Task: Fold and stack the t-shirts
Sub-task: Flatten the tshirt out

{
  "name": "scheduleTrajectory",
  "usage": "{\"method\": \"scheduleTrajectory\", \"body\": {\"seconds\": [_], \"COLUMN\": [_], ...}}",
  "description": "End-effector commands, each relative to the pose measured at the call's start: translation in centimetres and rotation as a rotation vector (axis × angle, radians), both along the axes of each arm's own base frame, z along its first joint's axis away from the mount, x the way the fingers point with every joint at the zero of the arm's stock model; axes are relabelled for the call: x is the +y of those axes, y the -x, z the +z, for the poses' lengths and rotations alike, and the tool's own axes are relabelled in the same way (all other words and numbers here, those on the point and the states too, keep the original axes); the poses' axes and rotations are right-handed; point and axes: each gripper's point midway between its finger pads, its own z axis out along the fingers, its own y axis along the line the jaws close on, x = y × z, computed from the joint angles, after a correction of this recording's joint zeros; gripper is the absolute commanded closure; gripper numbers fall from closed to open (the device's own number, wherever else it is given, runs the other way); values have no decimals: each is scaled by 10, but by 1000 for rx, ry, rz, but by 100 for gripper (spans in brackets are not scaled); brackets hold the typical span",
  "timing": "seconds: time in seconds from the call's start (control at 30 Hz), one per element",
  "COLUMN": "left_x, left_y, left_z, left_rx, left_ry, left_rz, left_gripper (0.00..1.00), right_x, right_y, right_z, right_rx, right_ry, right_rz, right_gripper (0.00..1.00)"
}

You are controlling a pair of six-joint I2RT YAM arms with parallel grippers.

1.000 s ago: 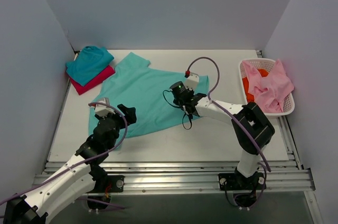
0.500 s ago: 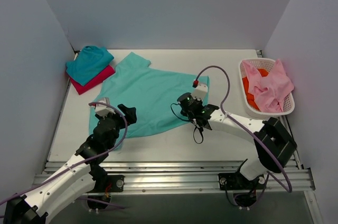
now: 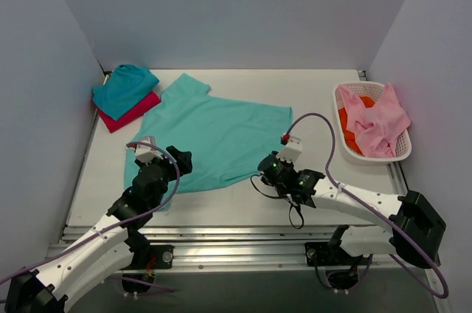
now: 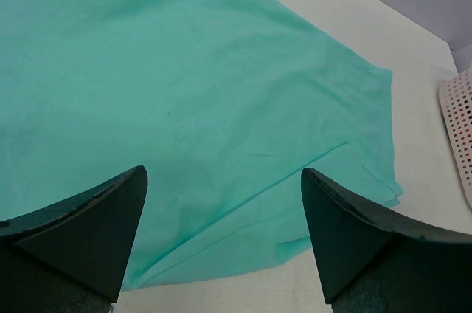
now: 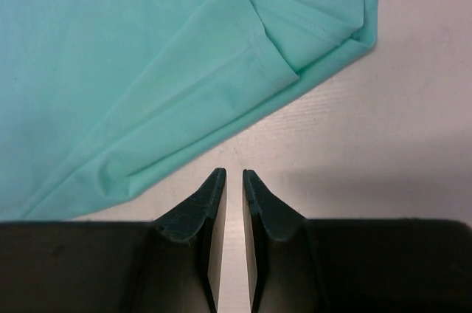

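Flat mint-green t-shirt [image 4: 184,84], left claw [image 4: 223,174] spread wide above, basket [image 4: 460,117] edge right

The big mint-green cloth t-shirt [image 3: 214,136] was soft and matt. The flat white table [image 3: 317,91] was smooth. The white lattice basket [image 3: 402,152] was plastic.

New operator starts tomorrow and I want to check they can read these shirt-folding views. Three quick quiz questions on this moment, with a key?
1. True or false: the left jaws stand wide open above the mint shirt.
2. The right jaws are: A) clamped on the shirt's hem; B) nearly closed, holding nothing, over bare table just off the hem; C) wide open.
3. Fill in: in the far left corner, the teal shirt lies on top of the ___ shirt.

Key: 1 true; 2 B; 3 red (the red shirt shows under the teal one).
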Motion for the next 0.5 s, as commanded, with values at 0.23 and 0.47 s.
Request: {"method": "scheduleTrajectory", "body": {"seconds": [0.23, 0.47], "left_x": [-8, -2], "left_y": [-6, 0], "left_z": [9, 7], "left_rx": [-17, -16], "left_ry": [38, 36], "left_rz": [-15, -8], "left_gripper": [6, 5], "right_x": [-6, -8], "right_y": [-2, -56], "right_z": [-30, -30], "right_rx": [6, -23], "right_ry": [72, 117], "right_rz": [-66, -104], "right_gripper": [74, 77]}}
